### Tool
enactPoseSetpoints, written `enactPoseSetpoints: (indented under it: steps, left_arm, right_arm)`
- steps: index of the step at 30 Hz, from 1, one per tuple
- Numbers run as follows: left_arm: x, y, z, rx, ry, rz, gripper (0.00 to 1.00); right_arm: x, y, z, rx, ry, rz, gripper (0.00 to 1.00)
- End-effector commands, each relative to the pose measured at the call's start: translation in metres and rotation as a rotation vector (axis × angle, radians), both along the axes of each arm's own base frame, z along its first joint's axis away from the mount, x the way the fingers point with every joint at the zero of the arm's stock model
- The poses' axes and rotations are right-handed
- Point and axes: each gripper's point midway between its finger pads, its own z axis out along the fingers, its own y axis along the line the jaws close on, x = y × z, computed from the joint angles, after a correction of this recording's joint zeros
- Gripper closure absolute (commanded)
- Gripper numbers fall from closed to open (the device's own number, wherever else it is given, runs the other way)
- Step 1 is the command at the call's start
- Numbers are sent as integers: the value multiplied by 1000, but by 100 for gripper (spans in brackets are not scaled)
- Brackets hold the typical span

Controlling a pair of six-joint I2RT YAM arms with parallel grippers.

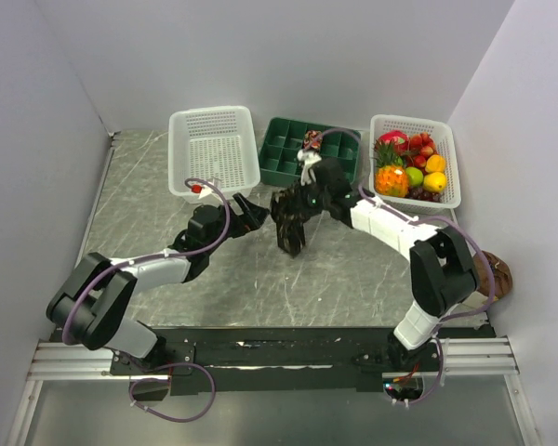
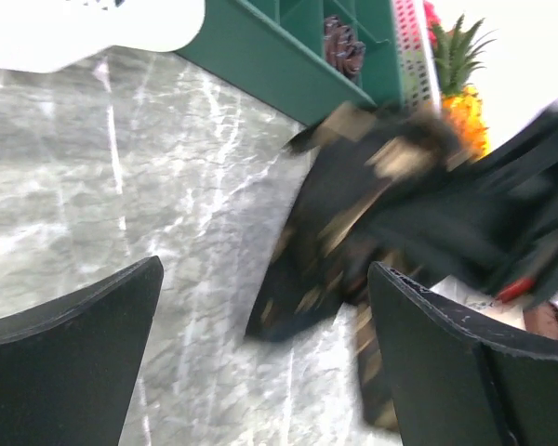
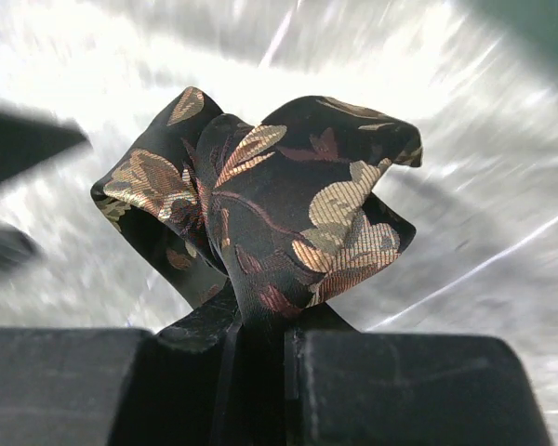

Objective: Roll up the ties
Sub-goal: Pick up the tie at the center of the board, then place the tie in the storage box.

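At the table's middle: a black necktie point(image 1: 290, 229) of shiny fabric with a tan and copper leaf pattern hangs bunched and folded over the grey marbled tabletop point(image 1: 158, 209).
Necktie's lower end: down at the tabletop; contact cannot be told.
Right gripper point(image 3: 260, 327): pressed together, pinching a fold of the black necktie, which puffs up in loops above the fingers.
Left gripper point(image 1: 252, 216): spread wide, holding nothing, just beside the necktie on its left and facing it.
Rolled tie point(image 1: 311, 141): a small dark coil in a far compartment of the green plastic divided tray point(image 1: 281, 158).
Left of the tray: a white perforated plastic basket point(image 1: 214, 149).
Right of the tray: a matching white basket of toy fruit point(image 1: 414, 163).
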Motion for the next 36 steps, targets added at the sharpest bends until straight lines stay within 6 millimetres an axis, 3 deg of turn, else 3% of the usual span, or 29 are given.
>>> enactPoseSetpoints:
  steps: [1, 3, 4, 6, 8, 9, 13, 14, 15, 17, 21, 30, 36]
  left_arm:
    - [6, 8, 10, 64, -37, 26, 3]
    - [6, 7, 7, 78, -31, 19, 2]
    - [6, 6, 5, 81, -26, 17, 2]
    - [5, 5, -2, 86, -9, 11, 2]
    - [5, 4, -4, 83, -4, 3, 2]
    - [4, 3, -8, 86, 4, -2, 2]
    - [3, 0, -16, 92, 23, -18, 1]
    - [3, -1, -17, 101, 23, -27, 1]
    - [4, -1, -18, 103, 27, -27, 1]
    - [4, 0, -19, 108, 28, -28, 1]
    - [1, 0, -18, 110, 19, -31, 1]
    - [-2, 4, -16, 122, 10, -34, 1]
    - [-2, -1, -17, 109, 12, -51, 4]
  right_arm:
    - [44, -19, 86, 45, -199, -113, 100]
    - [58, -31, 97, 33, -224, -152, 100]
    - [68, -34, 118, 43, -264, -172, 100]
    - [90, -50, 139, 28, -304, -227, 100]
    - [103, -66, 147, -6, -315, -267, 100]
    - [117, -72, 161, -16, -343, -301, 100]
    - [151, -97, 175, -86, -368, -387, 100]
    - [162, -101, 161, -125, -345, -402, 100]
    - [169, -107, 174, -135, -362, -421, 100]
    - [180, -122, 170, -189, -355, -468, 100]
    - [198, -144, 143, -265, -314, -542, 100]
    - [208, -191, 94, -457, -269, -745, 100]
    - [209, -201, 76, -525, -251, -801, 100]
